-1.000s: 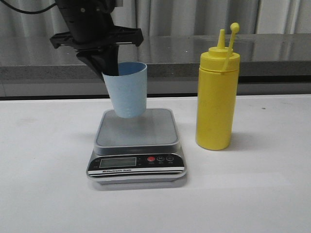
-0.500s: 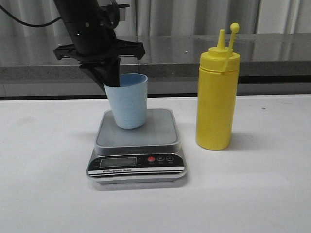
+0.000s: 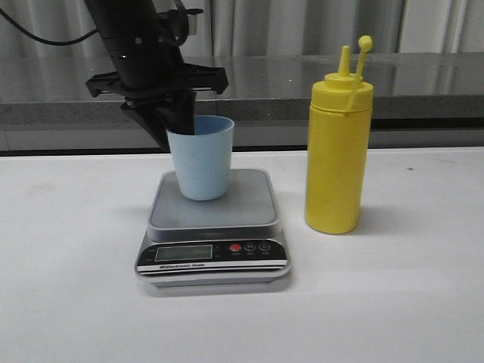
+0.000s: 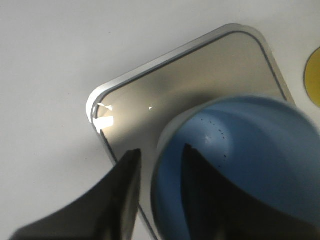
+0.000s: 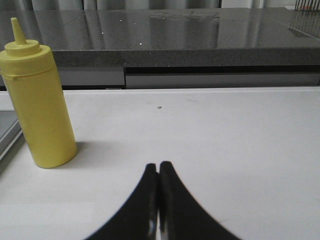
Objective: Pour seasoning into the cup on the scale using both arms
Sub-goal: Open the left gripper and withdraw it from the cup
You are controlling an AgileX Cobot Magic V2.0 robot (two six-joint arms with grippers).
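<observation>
The light blue cup stands upright on the grey scale, toward the platform's back left. My left gripper comes down over the cup's left rim. In the left wrist view one finger is inside the cup and the other outside, with a strip of scale platform showing between the outer finger and the wall. The left gripper is open, straddling the wall. The yellow seasoning bottle stands uncapped on the table right of the scale. My right gripper is shut and empty, well above the table, right of the bottle.
The white table runs back to a dark grey counter ledge. The scale's black front panel with display and red button faces the front. A sliver of the scale's edge shows beside the bottle in the right wrist view.
The left arm lowered the tilted cup onto the scale; it now stands upright, and the fingers have loosened from its wall. The bottle has not moved.
</observation>
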